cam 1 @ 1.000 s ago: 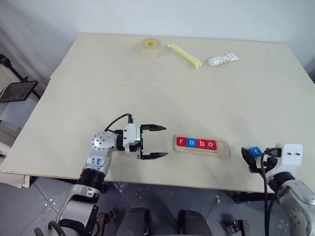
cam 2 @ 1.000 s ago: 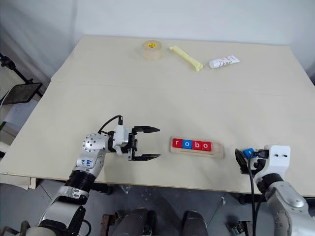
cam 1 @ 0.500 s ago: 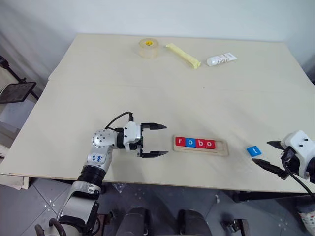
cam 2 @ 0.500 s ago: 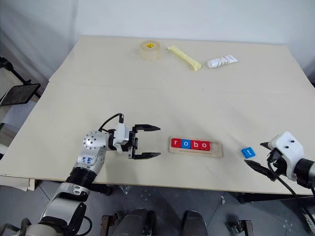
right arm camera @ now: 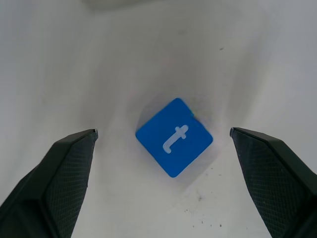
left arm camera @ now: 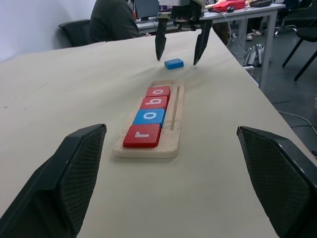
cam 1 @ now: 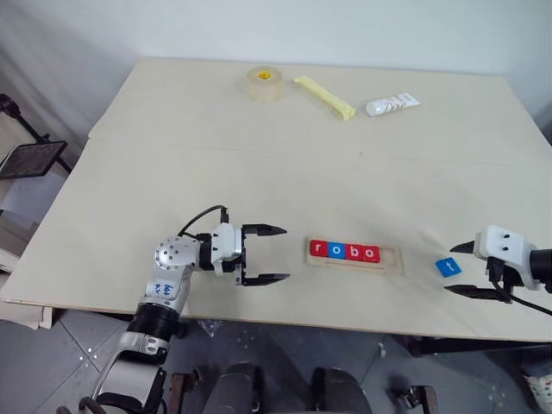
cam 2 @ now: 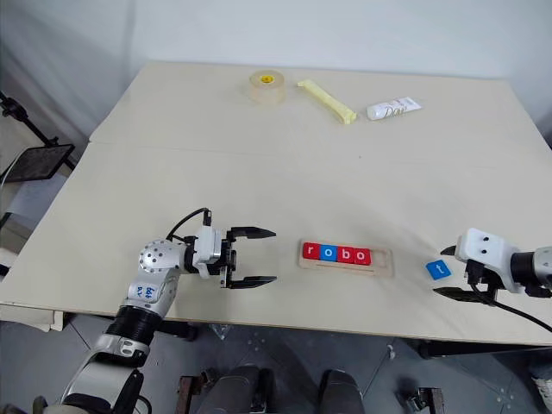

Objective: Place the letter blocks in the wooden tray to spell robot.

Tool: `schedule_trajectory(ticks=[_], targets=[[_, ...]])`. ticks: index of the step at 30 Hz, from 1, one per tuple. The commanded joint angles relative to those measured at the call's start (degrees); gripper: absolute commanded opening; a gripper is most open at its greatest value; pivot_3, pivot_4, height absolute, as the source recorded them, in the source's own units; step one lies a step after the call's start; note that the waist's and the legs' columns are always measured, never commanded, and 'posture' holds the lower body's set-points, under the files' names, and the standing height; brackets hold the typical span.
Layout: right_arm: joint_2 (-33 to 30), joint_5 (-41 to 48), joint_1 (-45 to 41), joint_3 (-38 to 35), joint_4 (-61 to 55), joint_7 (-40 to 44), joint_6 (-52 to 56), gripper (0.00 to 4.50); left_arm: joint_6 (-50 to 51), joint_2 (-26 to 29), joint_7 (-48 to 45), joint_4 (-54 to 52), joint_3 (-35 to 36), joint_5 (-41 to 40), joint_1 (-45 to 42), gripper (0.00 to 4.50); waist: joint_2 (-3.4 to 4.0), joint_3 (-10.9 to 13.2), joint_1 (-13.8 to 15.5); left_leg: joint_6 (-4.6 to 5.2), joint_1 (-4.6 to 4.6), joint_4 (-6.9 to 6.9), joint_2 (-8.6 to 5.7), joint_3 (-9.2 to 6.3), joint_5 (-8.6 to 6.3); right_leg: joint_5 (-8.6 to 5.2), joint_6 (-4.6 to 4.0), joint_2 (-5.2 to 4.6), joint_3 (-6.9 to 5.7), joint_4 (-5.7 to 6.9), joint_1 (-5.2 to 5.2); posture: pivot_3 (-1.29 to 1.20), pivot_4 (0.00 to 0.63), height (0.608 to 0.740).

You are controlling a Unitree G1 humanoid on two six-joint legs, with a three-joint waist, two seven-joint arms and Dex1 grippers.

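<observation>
While the right gripper [cam 1: 463, 269] is hanging with its jaws spread wide and gripping nothing, the blue t block [cam 1: 446, 266] is lying flat on the table [cam 1: 259, 164] between its two fingers [right arm camera: 59, 173], clear of both and turned at an angle to them. Over on the other side, the left gripper [cam 1: 274, 254] is pointing level toward the wooden tray [cam 1: 392, 261], jaws also standing wide and empty, just short of the tray's end. Four blocks are sitting in a row in the tray, reading r, o, b, o [left arm camera: 142, 135], with the last slot bare and the t block resting near that end. The left wrist view is giving the groove running alongside the tiles, plus a person in dark clothes [left arm camera: 113, 20] seated beyond the table's far edge and desks behind. The head views are adding a tape roll [cam 1: 264, 84], a pale yellow stick [cam 1: 324, 97] and a white tube [cam 1: 392, 104] along the far side of the pale tabletop.
</observation>
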Motion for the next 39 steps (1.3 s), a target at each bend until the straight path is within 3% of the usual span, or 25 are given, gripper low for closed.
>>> schedule_trajectory(ticks=[1, 5, 8, 15, 17, 21, 30, 33, 39], targets=[[-0.3, -2.1, -4.1, 1.9, 4.9, 2.8, -4.3, 4.48, 0.9, 0.7, 1.3, -4.1, 0.3, -0.6, 1.4, 4.50, 0.00, 0.0, 0.0, 0.00, 0.00, 0.00, 0.00, 0.00, 0.00, 0.00, 0.00, 0.00, 0.01, 0.00, -0.01, 0.00, 0.150, 0.740], [0.8, -3.6, -7.9, 4.1, 9.3, 4.1, -7.3, 4.48, 1.9, 1.1, 2.4, -6.0, 0.3, -0.5, 2.5, 4.50, 0.00, 0.0, -0.1, -0.02, 0.00, 0.00, 0.03, 0.00, 0.01, 0.00, 0.00, 0.01, 0.00, 0.00, 0.00, 0.00, 0.150, 0.740], [1.5, -3.6, -9.7, 4.9, 11.0, 5.1, -8.3, 3.88, 2.4, 1.4, 3.0, -7.1, 0.2, -0.6, 3.2, 4.50, 0.00, 0.0, 0.0, -0.01, 0.01, 0.01, 0.02, -0.03, 0.01, 0.00, 0.00, 0.01, 0.00, 0.00, 0.02, 0.00, 0.150, 0.740], [2.9, -3.2, -11.8, 5.4, 12.6, 6.7, -8.9, 1.52, 3.0, 1.5, 4.0, -8.2, 0.1, -0.5, 3.8, 4.50, 0.00, 0.0, -0.1, -0.02, 0.01, 0.03, 0.03, -0.02, 0.01, 0.00, 0.00, 0.02, 0.00, -0.01, 0.03, 0.00, 0.150, 0.740], [2.9, -2.9, -11.7, 5.2, 12.5, 6.9, -8.9, 1.21, 3.0, 1.4, 4.2, -8.3, 0.0, -0.4, 3.9, 4.50, 0.00, 0.0, -0.1, -0.02, 0.03, 0.03, 0.04, -0.02, 0.01, 0.00, 0.00, 0.03, 0.00, -0.01, 0.05, 0.00, 0.150, 0.740], [2.2, -1.4, -10.0, 3.9, 10.0, 7.1, -6.8, 0.02, 2.9, 1.3, 4.3, -8.1, -0.1, -0.5, 3.7, 4.50, 0.00, 0.0, 0.0, -0.02, 0.02, 0.03, 0.04, -0.02, 0.01, 0.00, 0.00, 0.02, 0.00, 0.00, 0.03, 0.00, 0.150, 0.740], [2.1, 3.6, -6.5, -2.3, -0.4, 0.6, 6.4, 0.02, 2.2, 0.2, 3.9, -5.4, -0.5, -0.3, 1.6, 4.50, 0.00, 0.0, 0.1, -0.02, 0.00, 0.03, 0.02, -0.03, 0.01, 0.00, 0.00, 0.01, 0.00, 0.01, 0.02, 0.00, 0.150, 0.740], [1.0, 6.6, -4.0, -6.5, -5.2, -1.4, 13.1, 0.61, 1.7, -0.5, 3.8, -4.1, -0.8, -0.1, 0.8, 4.50, 0.00, 0.0, 0.2, -0.02, -0.01, 0.04, 0.01, -0.05, 0.01, 0.00, 0.00, 0.01, -0.01, 0.01, 0.02, 0.00, 0.150, 0.740], [-0.9, 6.4, 2.5, -10.8, -6.2, -2.6, 13.5, 2.73, 0.9, -1.1, 3.4, -2.6, -1.2, -0.2, -0.1, 4.50, 0.00, 0.0, 0.3, -0.02, -0.03, 0.03, -0.02, -0.11, 0.01, 0.00, 0.00, 0.00, -0.05, 0.01, 0.04, 0.00, 0.150, 0.740]])
